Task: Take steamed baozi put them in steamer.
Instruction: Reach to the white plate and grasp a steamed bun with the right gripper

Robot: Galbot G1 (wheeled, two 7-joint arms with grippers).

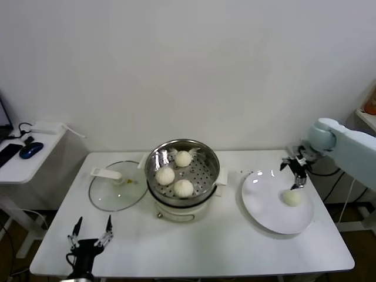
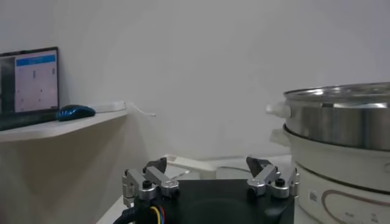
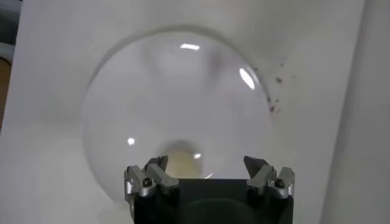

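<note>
**A:** Closest to the head camera is the left gripper [image 1: 91, 232], parked well above the front-left edge of the desk [image 1: 194, 247], jaws spread and holding nothing. It's idle. In its own wrist view you just get the side of the steamer [image 2: 341, 115] and a side shelf with a mouse [image 2: 75, 112] on it.

**B:** So the right arm's doing the work?

**A:** Yep. The right gripper [image 1: 298, 174] hangs over the far side of the white plate [image 1: 264, 208], just above and behind the last baozi on the plate [image 1: 292, 197]. Jaws are spread wide and empty, not touching the bun yet as far as I can tell. In the right wrist view the bun [image 3: 180, 161] sits between the open fingers [image 3: 149, 176], partly hidden by the gripper body.

**B:** And the other three?

**A:** Already in the steamer basket [image 1: 154, 163], mid-desk on its white base. The glass lid [image 1: 114, 191] lies flat just to its left.

**B:** Tips for the grab?

**A:** My guess: come straight down so the bun is centred between the jaws, then close gently, since soft dough could squash or roll on the slick plate. Lift clear of the basket rim before carrying it over to the free spot in the basket.
</note>
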